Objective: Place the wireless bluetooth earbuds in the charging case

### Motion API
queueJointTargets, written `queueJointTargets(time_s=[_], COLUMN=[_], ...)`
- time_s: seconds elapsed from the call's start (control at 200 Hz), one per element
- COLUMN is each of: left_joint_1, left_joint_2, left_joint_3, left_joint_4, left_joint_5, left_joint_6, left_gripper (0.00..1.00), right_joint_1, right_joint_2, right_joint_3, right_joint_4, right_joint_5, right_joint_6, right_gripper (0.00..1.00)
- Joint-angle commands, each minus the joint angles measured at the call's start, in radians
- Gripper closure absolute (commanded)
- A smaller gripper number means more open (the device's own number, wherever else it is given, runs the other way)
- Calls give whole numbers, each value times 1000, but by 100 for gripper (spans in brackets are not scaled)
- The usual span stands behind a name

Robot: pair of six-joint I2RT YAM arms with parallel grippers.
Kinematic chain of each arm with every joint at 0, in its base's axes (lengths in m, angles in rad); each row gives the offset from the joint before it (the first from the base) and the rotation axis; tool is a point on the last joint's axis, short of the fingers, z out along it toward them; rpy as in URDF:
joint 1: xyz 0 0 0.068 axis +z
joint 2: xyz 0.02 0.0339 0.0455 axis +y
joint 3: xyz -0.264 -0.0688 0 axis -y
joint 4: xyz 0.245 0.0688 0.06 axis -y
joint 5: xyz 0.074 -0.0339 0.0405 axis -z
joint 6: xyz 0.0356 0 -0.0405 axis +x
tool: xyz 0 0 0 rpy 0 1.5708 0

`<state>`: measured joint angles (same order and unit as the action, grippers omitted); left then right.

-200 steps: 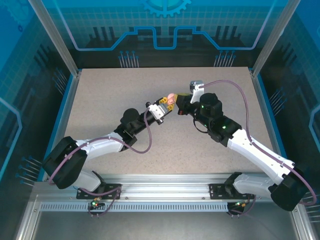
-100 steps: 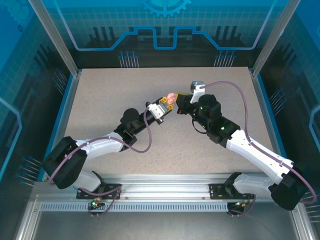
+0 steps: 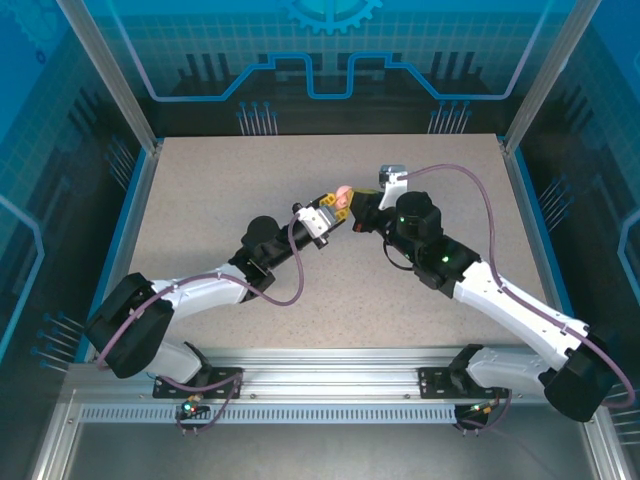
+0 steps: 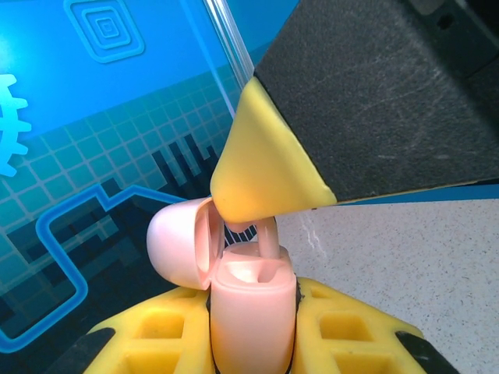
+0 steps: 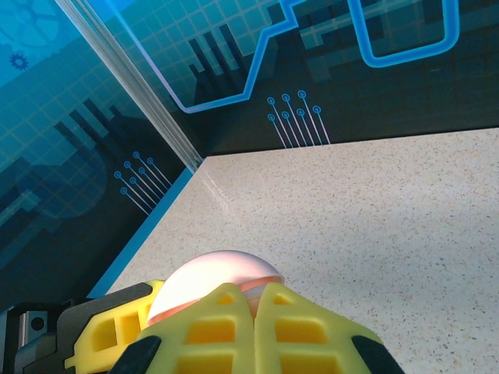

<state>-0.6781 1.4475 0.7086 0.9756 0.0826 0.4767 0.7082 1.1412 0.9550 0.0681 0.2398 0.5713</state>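
A pale pink earbud (image 4: 267, 232) stands nearly upright with its lower end inside the open mouth of a pink case (image 4: 251, 308) and its upper end against the tip of the right gripper (image 4: 242, 195). The case is upright. Its lid (image 4: 178, 248) is swung open to the left in the left wrist view, hanging from the hinge with its hollow side facing the bud.

The left gripper (image 4: 253, 343) is clamped on the case, with one yellow finger pressed against each side of the body below the rim. The right gripper reaches the bud from the side as a yellow wedge. In the right wrist view its jaws (image 5: 253, 312) are pressed together with only a thin seam between them, held against the top of the earbud. The tip itself hides the exact point of contact. Just past those fingers in that view rises the pink dome of the lid (image 5: 214, 279).

From the top camera, the two grippers meet above the middle of the table (image 3: 220, 190), toward its far half. The left gripper (image 3: 330, 208) reaches in from the left, the right gripper (image 3: 358, 205) from the right, and the case (image 3: 343, 196) shows as a small pink spot between them, held up off the speckled surface. Blue patterned walls (image 3: 330, 60) stand around the table.
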Motion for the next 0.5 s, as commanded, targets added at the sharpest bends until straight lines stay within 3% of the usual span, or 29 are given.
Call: queueJointTargets(time_s=[0.0,0.145,0.495], left_joint_1=[-2,-2,-2], left_joint_2=[-18,-18,-26], left_joint_3=[46,46,40], left_joint_4=[40,39,42], left_joint_5=[-4,-3,-7], left_joint_6=[-3,-9,-8], left_gripper=[100,100,100], right_joint_1=[20,20,19], right_joint_2=[3,53,68], right_joint_3=[-10,20,17], right_joint_4=[-25,-39,-48], right_joint_5=[-17,-64,-40], right_joint_6=[-13,-28,-26], right_gripper=[98,99,99])
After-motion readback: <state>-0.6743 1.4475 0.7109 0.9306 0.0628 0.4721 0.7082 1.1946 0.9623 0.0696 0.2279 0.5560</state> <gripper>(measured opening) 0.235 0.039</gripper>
